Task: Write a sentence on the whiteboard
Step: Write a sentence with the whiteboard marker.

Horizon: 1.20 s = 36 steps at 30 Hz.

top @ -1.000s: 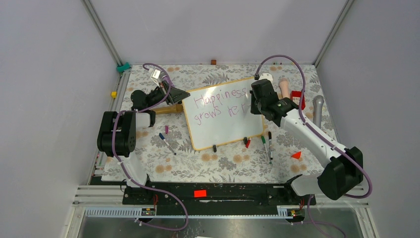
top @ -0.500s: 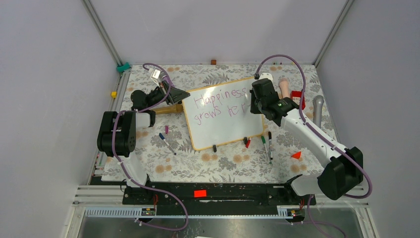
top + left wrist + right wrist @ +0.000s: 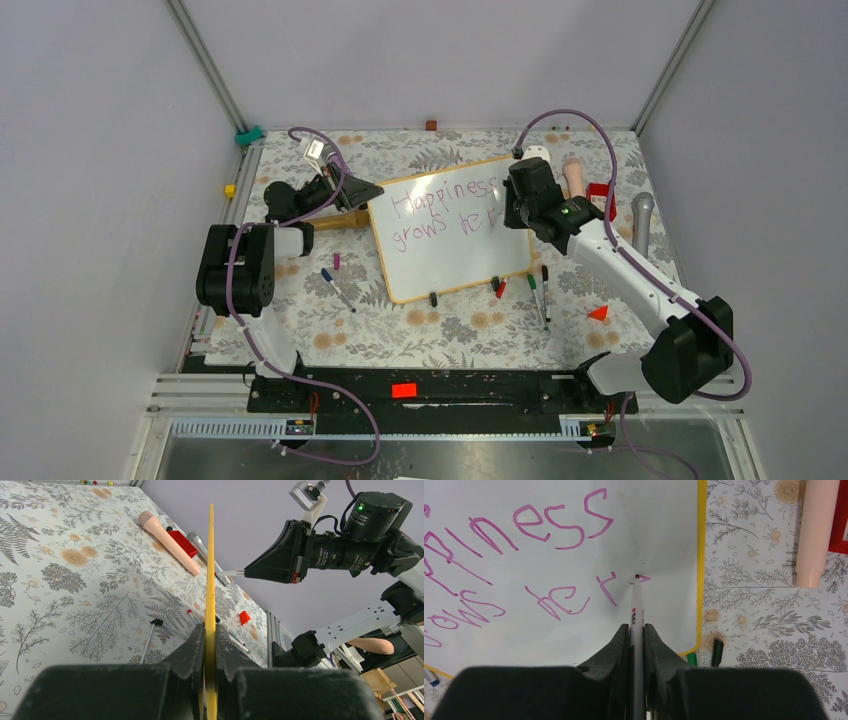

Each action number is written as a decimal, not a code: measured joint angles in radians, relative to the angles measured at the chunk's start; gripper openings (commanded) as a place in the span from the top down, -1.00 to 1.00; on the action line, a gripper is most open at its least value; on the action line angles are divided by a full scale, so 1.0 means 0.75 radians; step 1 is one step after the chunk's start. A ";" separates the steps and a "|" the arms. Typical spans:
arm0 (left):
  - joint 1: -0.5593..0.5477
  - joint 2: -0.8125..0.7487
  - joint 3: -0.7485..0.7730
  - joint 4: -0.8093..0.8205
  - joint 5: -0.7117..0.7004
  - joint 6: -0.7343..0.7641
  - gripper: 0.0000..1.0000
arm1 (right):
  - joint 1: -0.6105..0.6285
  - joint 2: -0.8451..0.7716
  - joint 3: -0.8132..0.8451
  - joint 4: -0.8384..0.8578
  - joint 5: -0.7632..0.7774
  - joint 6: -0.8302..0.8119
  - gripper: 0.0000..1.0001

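right wrist: pen tip on the board, last letter underway

right wrist view first. my right gripper (image 3: pixel 636 630) is pinching a slim white marker pen (image 3: pixel 637 605) between its black fingers (image 3: pixel 616 645), barrel pointing straight ahead. the pen's dark tip touches the large glossy white whiteboard with the thin pale-yellow rim (image 3: pixel 664 540), right at a short fresh pink stroke. the pink-magenta handwritten sentence (image 3: pixel 549 530) reads "…iness" on the upper line and "…ows her" plus that new stroke on the lower line from here. past the board's yellow edge, on the leaf-and-flower patterned tablecloth (image 3: pixel 764 610), lies a pale peach cylinder (image 3: pixel 816 530).

left wrist view: my left gripper (image 3: pixel 210 652) is clamped on the board's yellow rim (image 3: pixel 211 570), which runs edge-on up the middle of the frame. the right arm's black wrist (image 3: pixel 345 545) reaches in from the right with the pen tip toward the board.

top view: the whiteboard (image 3: pixel 455 255) stands tilted mid-table, between the two arms, two small black feet at its near edge. the left gripper (image 3: pixel 352 195) holds its left edge; the right gripper (image 3: pixel 512 212) sits over its right side. loose markers lie on the cloth near the board's near corners: a blue-capped one (image 3: pixel 337 288) to the left, green and black ones (image 3: pixel 540 295) to the right. a small red triangular piece (image 3: pixel 598 313) lies farther right.
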 measured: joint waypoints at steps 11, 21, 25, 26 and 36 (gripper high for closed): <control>0.000 0.000 0.000 0.000 0.000 0.000 1.00 | -0.002 -0.001 0.000 -0.002 -0.035 0.000 1.00; 0.000 0.000 0.000 0.000 0.001 0.001 1.00 | -0.003 -0.021 -0.034 -0.002 -0.079 0.004 1.00; 0.000 0.001 0.000 0.001 0.001 0.001 1.00 | -0.003 -0.037 -0.066 -0.004 -0.083 0.007 1.00; 0.000 0.001 0.000 0.001 0.001 0.001 1.00 | -0.003 -0.040 -0.072 -0.004 -0.083 0.008 1.00; 0.000 0.000 0.000 0.001 0.001 0.001 1.00 | -0.003 -0.040 -0.078 -0.042 -0.038 0.006 1.00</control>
